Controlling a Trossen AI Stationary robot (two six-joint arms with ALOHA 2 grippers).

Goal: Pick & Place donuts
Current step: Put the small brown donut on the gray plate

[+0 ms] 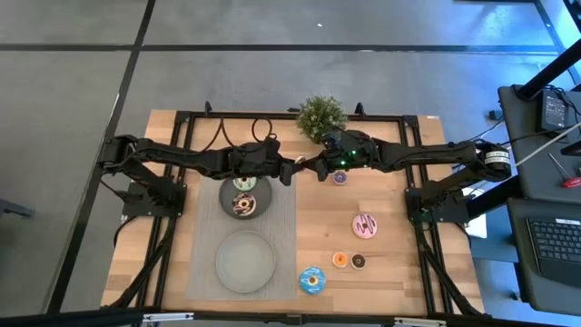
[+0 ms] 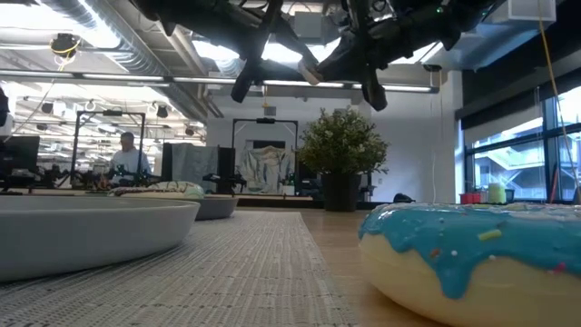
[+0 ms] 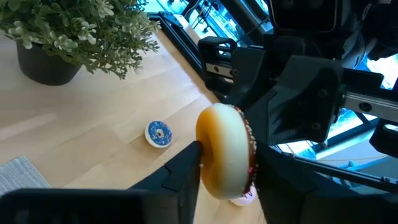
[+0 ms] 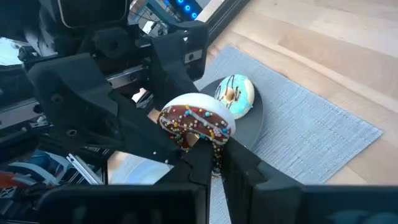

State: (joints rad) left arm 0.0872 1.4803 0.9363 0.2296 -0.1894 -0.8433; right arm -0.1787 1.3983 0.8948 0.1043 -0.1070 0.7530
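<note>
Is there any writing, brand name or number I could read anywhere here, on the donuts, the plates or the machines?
None can be read.
Donuts, such as the blue one: icing and sprinkles only, no lettering.
Plates: plain grey.
Arms: dark, no legible markings.
Laptop and room behind: anything there is too small or blurred.

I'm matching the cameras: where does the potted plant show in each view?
High: potted plant at the far edge of the table, middle.
Low: plant right of centre, in the background.
Left wrist: plant behind the purple mini donut.
Right wrist: not in it.
Shared landmark: grey woven mat, in all four.
</note>
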